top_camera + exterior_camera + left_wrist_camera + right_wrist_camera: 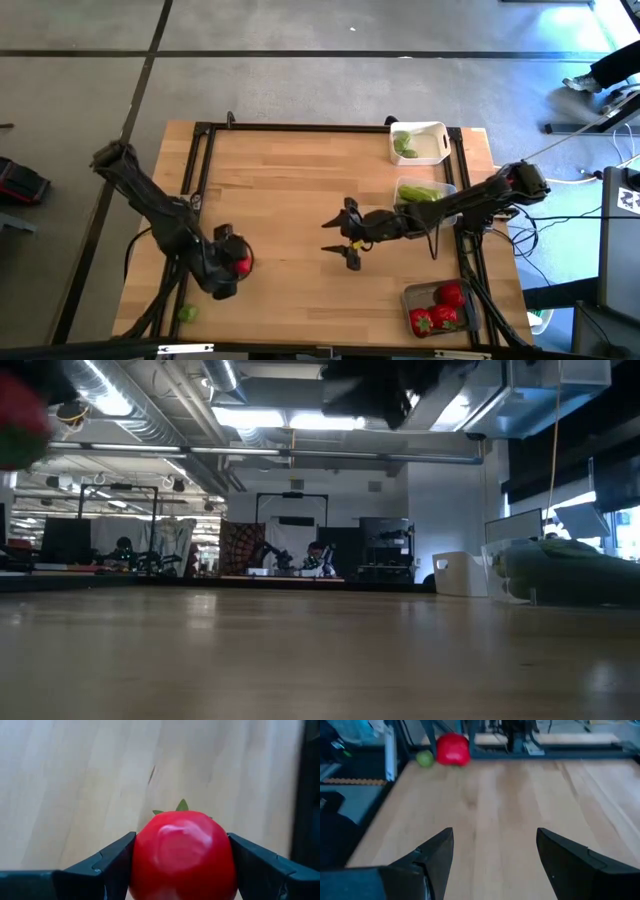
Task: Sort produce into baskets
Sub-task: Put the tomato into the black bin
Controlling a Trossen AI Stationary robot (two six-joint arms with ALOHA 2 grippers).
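Observation:
My left gripper (232, 268) hangs over the table's near left part, shut on a round red tomato (182, 852). A small green lime (186, 313) lies on the wood near the front left corner. My right gripper (338, 243) stands open above the middle of the table, nothing between its fingers (495, 832). Three baskets line the right edge. The white one (432, 128) at the far end holds green pieces. The clear one (402, 186) holds green pods. The dark one (412, 294) at the near end holds red tomatoes. My left gripper pinches the tomato between its two fingers, one on each of its opposite sides (137, 855). The fingers slant down from above. The tomato is lifted clear of the table, its green leaf end (182, 806) pointing away from the gripper.
A black frame (300, 128) runs along the table's edges. Bare wood lies between the two grippers and toward the far left. Cables hang off the right edge near the right arm's base (525, 185).

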